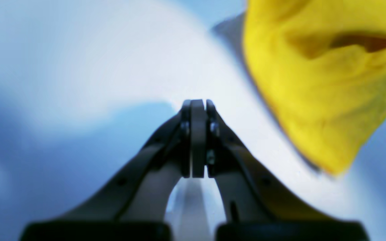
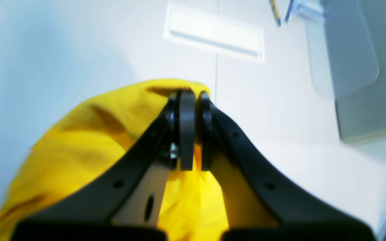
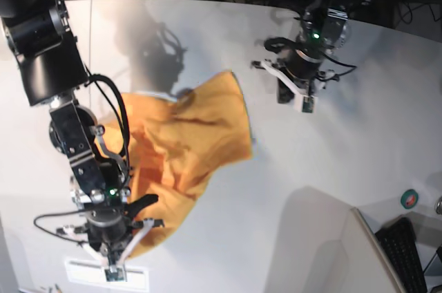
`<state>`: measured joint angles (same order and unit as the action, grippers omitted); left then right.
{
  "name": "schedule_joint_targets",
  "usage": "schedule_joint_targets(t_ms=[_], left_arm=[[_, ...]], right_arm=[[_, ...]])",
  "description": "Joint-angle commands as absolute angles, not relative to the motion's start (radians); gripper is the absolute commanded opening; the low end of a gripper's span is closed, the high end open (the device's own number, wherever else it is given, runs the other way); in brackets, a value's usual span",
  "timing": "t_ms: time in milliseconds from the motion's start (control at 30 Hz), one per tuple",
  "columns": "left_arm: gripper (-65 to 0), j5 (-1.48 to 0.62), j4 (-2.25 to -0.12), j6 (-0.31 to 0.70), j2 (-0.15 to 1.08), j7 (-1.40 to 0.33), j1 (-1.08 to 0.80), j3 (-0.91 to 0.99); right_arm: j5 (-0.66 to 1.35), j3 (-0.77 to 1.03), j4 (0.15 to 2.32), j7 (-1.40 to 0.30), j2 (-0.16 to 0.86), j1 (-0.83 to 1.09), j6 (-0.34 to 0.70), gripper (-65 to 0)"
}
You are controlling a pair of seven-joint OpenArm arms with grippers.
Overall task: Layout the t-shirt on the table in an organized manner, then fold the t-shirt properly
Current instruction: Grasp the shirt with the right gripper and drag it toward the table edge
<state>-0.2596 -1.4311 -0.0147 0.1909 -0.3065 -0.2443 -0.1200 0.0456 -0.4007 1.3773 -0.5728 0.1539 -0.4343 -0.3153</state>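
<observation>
Two arms | right gripper (image 2: 190, 100) pinches the edge of the t-shirt (image 3: 186, 141) | left gripper (image 1: 198, 107) is pressed together, holding nothing | shirt lies crumpled on the table (image 3: 311, 182), near the right arm

text: none legible | labels/brands: none seen on the t-shirt (image 3: 186, 141) | numbers/signs: none readable on the bench (image 3: 311, 168) | wrist views were too blurred to read

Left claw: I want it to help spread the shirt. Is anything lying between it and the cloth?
Nothing visible does. The left claw is shut, holding nothing, over bare table; the t-shirt hangs off to one side, gripped by the right claw.
</observation>
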Motion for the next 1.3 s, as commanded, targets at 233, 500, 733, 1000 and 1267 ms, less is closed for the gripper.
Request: schedule_joint_targets(t_ms=[233,500,733,1000,1267], left_arm=[[-65.0,-0.255,-1.627,-0.01,0.193,-0.512,-0.262,0.042],[-65.0,-0.255,-1.633,-0.01,0.186,-0.526,-0.262,0.065],[-65.0,-0.262,-1.639,-0.01,0.186,-0.526,-0.266,0.079],[-36.0,-0.262,-1.636,-0.01,0.186,-0.524,-0.292,0.079],[-29.8,-0.262,-1.644,-0.005,0.188,-0.519,-0.329,0.117]], right_arm=[[0.031,-0.492,1.449,-0.538,0.151,-0.479,-0.321,-65.0],[0.03,-0.496,1.537,-0.538,0.153,-0.395,-0.321,-65.0],[0.03,-0.473,1.561,-0.539,0.199,-0.39,-0.321,-65.0],[0.035,-0.332,1.248,-0.536,0.2,-0.521,-0.321,-65.0],[0.035,-0.355,1.372,-0.739,0.2,-0.467,-0.321,-22.4]])
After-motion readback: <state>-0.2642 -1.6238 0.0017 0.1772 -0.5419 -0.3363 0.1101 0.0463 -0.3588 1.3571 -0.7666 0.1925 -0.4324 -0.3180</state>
